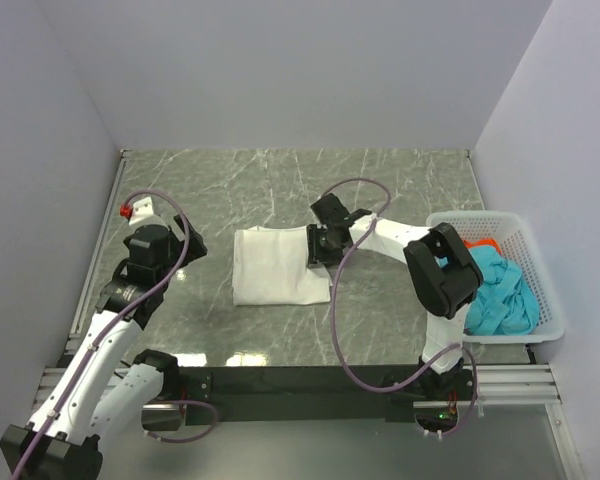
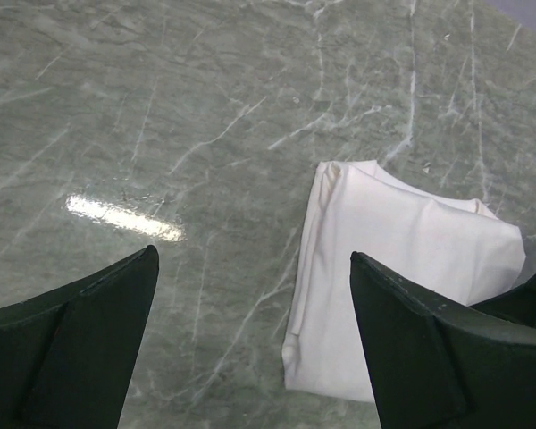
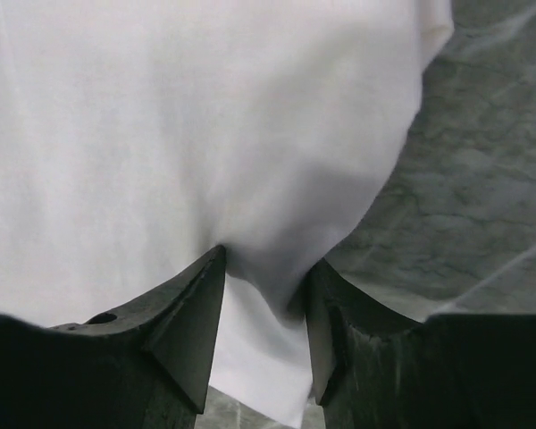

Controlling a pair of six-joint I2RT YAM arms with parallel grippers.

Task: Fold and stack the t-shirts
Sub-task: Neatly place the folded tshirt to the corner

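Right tool (image 3: 263, 268) is closing on the white t-shirt (image 3: 205, 134): in the right wrist view a gathered fold of cloth sits between the two dark fingers, low in the frame just left of centre. In the top view this tool (image 1: 318, 245) meets the right edge of the garment at mid-frame. The white t-shirt (image 1: 275, 265) lies folded into a compact, roughly rectangular pad, flat on the marbled green worktop (image 1: 280, 180), slightly left of the frame centre. In the left wrist view its layered edges run along the left side of the pad, with a rounded fold at the lower corner. Left tool (image 2: 255, 259) is released, its jaws spread wide with only bare worktop between them; the white t-shirt appears in that view at the right, partly behind the right-hand finger. In the top view the left tool (image 1: 140, 212) stands at the left of the frame, well apart from the garment. At the right edge of the top view, a white mesh basket (image 1: 475, 216) rests on the worktop. It holds the teal t-shirt (image 1: 500, 290), crumpled, with the red-orange t-shirt (image 1: 480, 243) showing at its upper side, partly hidden by the right arm.
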